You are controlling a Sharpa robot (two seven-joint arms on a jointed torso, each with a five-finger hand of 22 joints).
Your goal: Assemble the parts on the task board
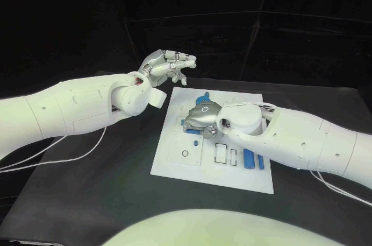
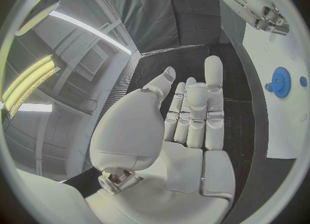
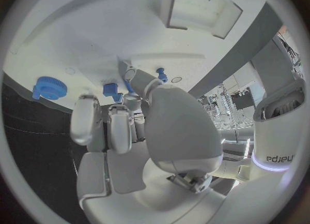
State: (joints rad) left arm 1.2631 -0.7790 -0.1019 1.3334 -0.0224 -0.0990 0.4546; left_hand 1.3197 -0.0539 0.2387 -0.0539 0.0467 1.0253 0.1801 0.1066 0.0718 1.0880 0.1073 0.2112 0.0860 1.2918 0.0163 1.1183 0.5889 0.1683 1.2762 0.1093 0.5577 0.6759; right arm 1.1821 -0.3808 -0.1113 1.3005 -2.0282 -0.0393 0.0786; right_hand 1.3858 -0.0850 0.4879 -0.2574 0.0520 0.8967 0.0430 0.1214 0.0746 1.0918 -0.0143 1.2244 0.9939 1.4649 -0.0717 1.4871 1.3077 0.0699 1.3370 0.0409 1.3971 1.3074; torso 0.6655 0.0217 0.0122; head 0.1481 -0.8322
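Parts on the task board await fitting: right hand is at a blue piece, grip unclear, left hand spread, idle; next comes a careful fit.

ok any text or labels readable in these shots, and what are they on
"arpa", the legible end of a brand word, printed upside down on the white arm in the right wrist view.
The task board bears outlined shapes, no words that can be read.
Nothing readable on the left hand or right hand.
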